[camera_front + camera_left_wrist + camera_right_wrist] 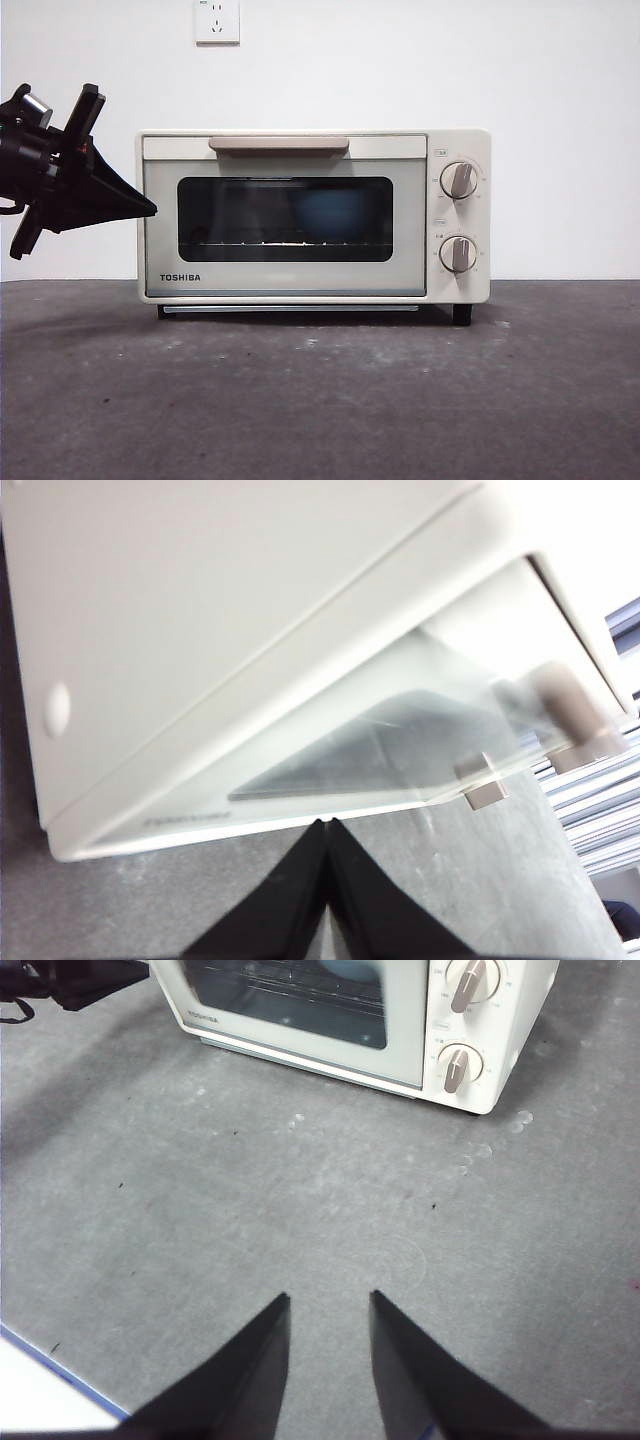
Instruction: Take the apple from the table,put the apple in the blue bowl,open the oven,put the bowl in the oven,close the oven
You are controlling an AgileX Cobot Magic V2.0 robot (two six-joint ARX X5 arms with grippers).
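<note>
The cream oven (300,215) stands on the table (320,400) with its door closed and its beige handle (278,144) up at the top. Through the dark window the blue bowl (330,215) shows dimly on the wire rack. The apple is not visible in any view. My left gripper (150,209) hovers just off the oven's left side, shut and empty, its tip (325,825) close to the door's left edge, about halfway up. My right gripper (328,1300) hangs open over bare table, well in front of the oven (400,1020).
Two grey-knobbed dials (459,180) sit on the oven's right panel. A wall socket (217,20) is high on the white wall behind. The table's near edge (60,1385) shows beside the right gripper.
</note>
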